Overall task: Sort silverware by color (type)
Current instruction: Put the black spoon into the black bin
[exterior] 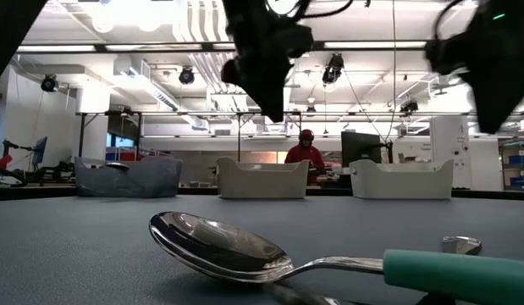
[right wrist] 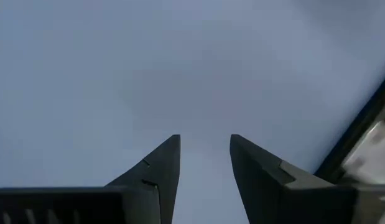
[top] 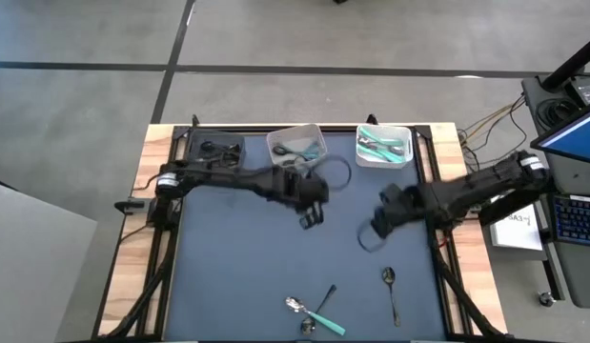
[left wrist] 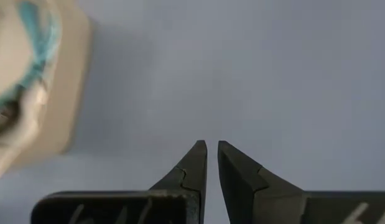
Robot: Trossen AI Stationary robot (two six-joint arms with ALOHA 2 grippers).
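Observation:
Three pieces of silverware lie flat on the blue mat near the front edge: a teal-handled spoon, a dark-handled utensil crossing it, and a spoon to their right. More silverware sits in two white bins at the back. My left gripper hangs over the mat's middle, pointing down, shut on nothing. My right gripper hangs a little to its right, open and empty above bare mat.
At the far edge stand a dark grey bin, a white bin with teal and dark utensils, and a white bin with teal-handled ones. Bare mat lies between the grippers and the near utensils.

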